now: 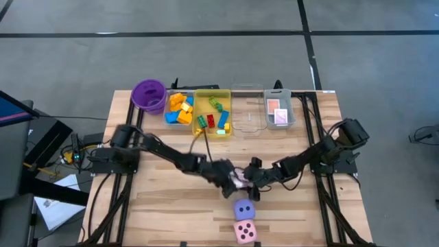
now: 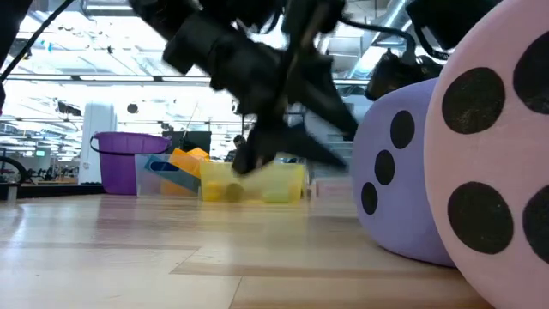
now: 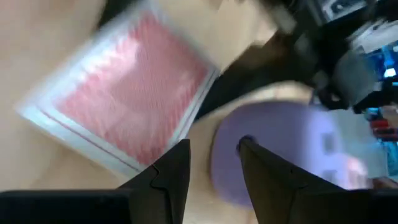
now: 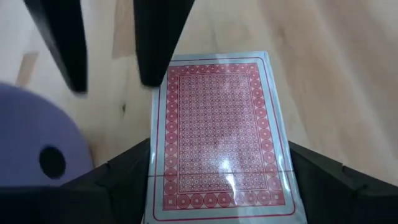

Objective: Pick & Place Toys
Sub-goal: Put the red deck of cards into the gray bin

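A pink-backed playing card [image 4: 217,137] is in the air at the table's middle [image 1: 239,182], between my two grippers. My right gripper [image 4: 221,152] reaches in from the right [image 1: 250,176] and holds it. My left gripper [image 3: 214,155] is open and empty, just left of the card [image 1: 225,180]; its fingers stand at the card's far end in the right wrist view [image 4: 109,68]. The purple die [image 1: 244,209] and the pink die [image 1: 245,232] rest on the table, nearer the front edge. My right gripper holds the card across its width, one finger on each long edge [image 4: 155,155], near the end closest to the wrist. The fingers come from the table's right and lie along the card. The card is lifted clear of the table, its pink back toward the wrist camera.
Along the far edge stand a purple cup [image 1: 149,95], a clear tray with bricks [image 1: 178,108], a yellow tray with bricks [image 1: 212,112], another clear tray [image 1: 247,113] and a tray holding cards [image 1: 280,111]. The dice loom close in the low view [image 2: 403,172].
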Tool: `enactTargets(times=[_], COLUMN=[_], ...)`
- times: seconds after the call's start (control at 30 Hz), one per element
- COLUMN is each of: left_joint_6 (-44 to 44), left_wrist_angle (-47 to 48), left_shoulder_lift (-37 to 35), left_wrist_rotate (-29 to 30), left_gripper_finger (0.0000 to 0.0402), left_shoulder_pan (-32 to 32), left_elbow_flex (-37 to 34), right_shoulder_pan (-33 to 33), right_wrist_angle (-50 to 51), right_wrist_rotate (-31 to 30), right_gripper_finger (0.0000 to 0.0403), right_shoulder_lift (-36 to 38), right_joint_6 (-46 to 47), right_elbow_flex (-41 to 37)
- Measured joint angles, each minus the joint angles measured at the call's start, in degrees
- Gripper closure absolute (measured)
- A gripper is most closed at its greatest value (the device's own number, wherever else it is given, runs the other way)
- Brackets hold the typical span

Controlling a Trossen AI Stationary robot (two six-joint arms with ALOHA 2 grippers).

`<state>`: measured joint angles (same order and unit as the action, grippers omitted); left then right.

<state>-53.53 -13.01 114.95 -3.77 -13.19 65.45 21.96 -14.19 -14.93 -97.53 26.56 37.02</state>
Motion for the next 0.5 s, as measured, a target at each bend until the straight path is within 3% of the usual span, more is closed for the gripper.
enactTargets(times=[0.1,0.23,0.5], left_joint_6=[3.76,12.97,33.06], left_wrist_angle=[4.73,12.27,23.1], left_shoulder_lift=[-5.64,-15.92,-40.36], left_wrist_rotate=[-3.59,-4.06,0.46], left_gripper_finger=[0.0266,0.0266,0.0266], left_shoulder_pan=[2.56,5.95,13.76], left_elbow_flex=[0.0,0.0,0.04], right_shoulder_pan=[-0.06,-1.02,-6.46], right_wrist_angle=[3.5,8.68,14.2], right_wrist_rotate=[-0.72,-1.08,-2.16], right_gripper_finger=[0.0099,0.0089,0.0096], right_shoulder_lift=[1.37,2.96,3.62], right_joint_6=[0.11,1.47,3.38], right_elbow_flex=[1.84,5.61,17.8])
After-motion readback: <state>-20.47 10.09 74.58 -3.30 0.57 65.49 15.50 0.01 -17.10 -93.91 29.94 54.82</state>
